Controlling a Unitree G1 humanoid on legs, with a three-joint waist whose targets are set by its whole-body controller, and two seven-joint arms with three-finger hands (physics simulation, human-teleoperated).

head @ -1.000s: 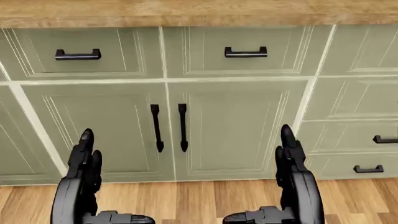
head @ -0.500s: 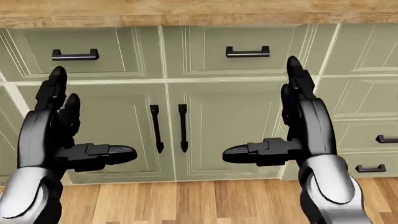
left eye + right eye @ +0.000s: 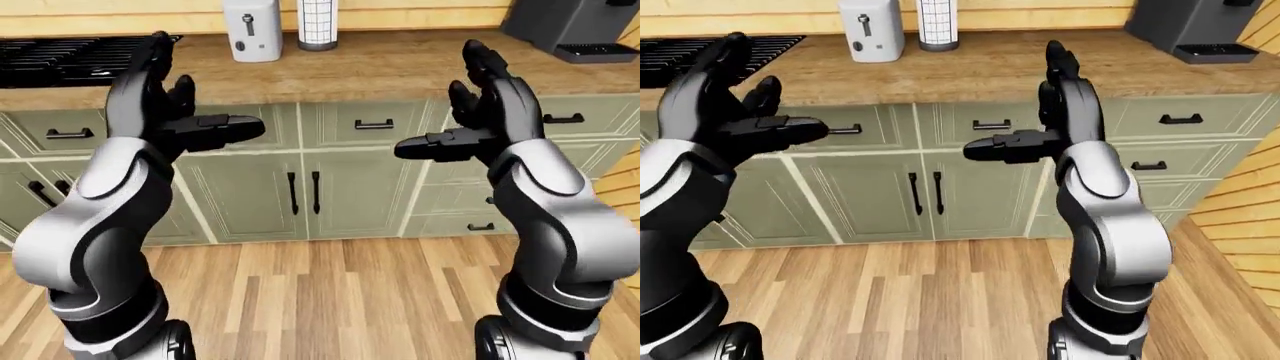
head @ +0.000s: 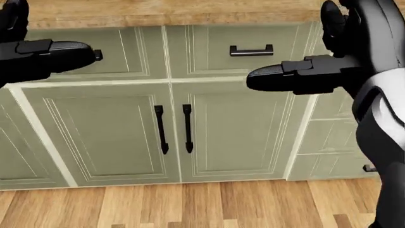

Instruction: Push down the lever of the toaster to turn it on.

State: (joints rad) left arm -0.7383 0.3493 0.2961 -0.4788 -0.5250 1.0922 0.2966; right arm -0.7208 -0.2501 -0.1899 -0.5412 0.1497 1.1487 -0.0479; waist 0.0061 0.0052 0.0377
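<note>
A white toaster (image 3: pixel 252 28) stands on the wooden counter (image 3: pixel 380 67) at the top of the left-eye view, its dark lever (image 3: pixel 248 24) facing me on the near end. It also shows in the right-eye view (image 3: pixel 871 28). My left hand (image 3: pixel 175 97) is raised and open, below and left of the toaster, well short of it. My right hand (image 3: pixel 470 105) is raised and open to the right, in front of the cabinets. Both hands are empty.
A white mesh-patterned canister (image 3: pixel 317 24) stands right of the toaster. A black stove grate (image 3: pixel 70 52) lies at the counter's left. A dark appliance (image 3: pixel 575 26) sits at the counter's right. Green cabinet doors (image 4: pixel 171 133) with black handles are below; wooden floor (image 3: pixel 330 300) lies underneath.
Both hands have risen from low near the floor to about counter height, fingers still spread open. The cabinets have hardly shifted in the head view.
</note>
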